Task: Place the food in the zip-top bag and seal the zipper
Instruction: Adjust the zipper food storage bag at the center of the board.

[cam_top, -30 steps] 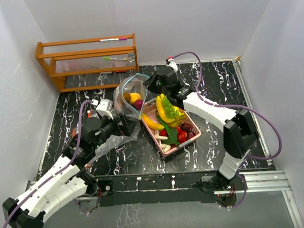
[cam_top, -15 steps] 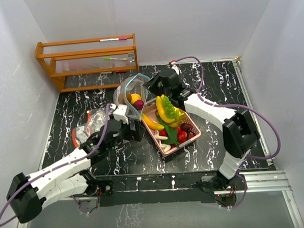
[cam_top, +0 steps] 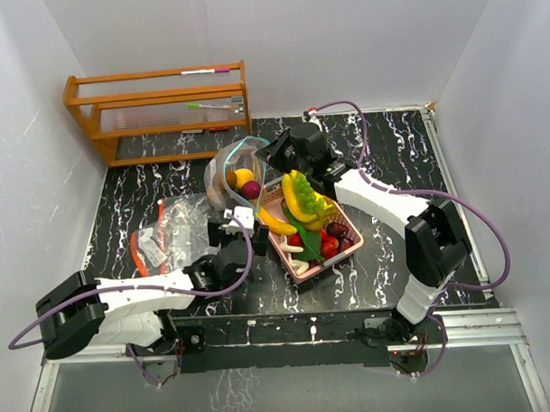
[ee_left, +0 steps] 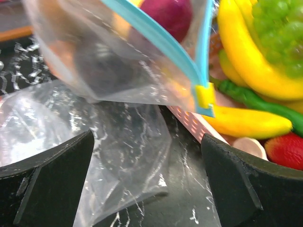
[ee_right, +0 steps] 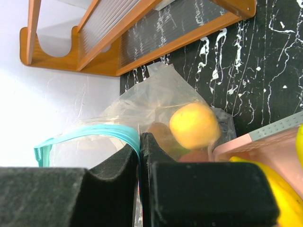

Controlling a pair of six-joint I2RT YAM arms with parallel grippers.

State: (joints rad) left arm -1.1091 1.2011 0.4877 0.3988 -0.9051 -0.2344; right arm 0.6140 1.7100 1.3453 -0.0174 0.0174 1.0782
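Top external: 2 pens [cam_top: 205,71] on wooden rack [cam_top: 164,129], upper left; any print on them is too small to read. Zip-top bag [cam_top: 218,167] sits upper centre, just left of pink tray [cam_top: 347,247], mouth held up and facing right twd the tray. R gripper [cam_top: 275,157] is at the bag's right rim. Right wrist shows its jaws pressed together on the teal zipper strip [ee_right: 90,132]. Inside the bag: orange fruit [ee_right: 194,125] and dark plum [ee_left: 166,13]. Rest of the food is in the tray: banana bunch [cam_top: 304,200], long axis upper left to lower right, same as the tray. Strawberry [ee_left: 289,150] shows lower right in left wrist. L gripper [ee_left: 147,137] is low in frame under the bag, jaws spread wide, nothing gripped. Bag's yellow slider [ee_left: 205,97] sits higher in frame than the gap, apart from both fingers. Spare flat bags [cam_top: 172,232] lie on table [cam_top: 399,134], mid left.
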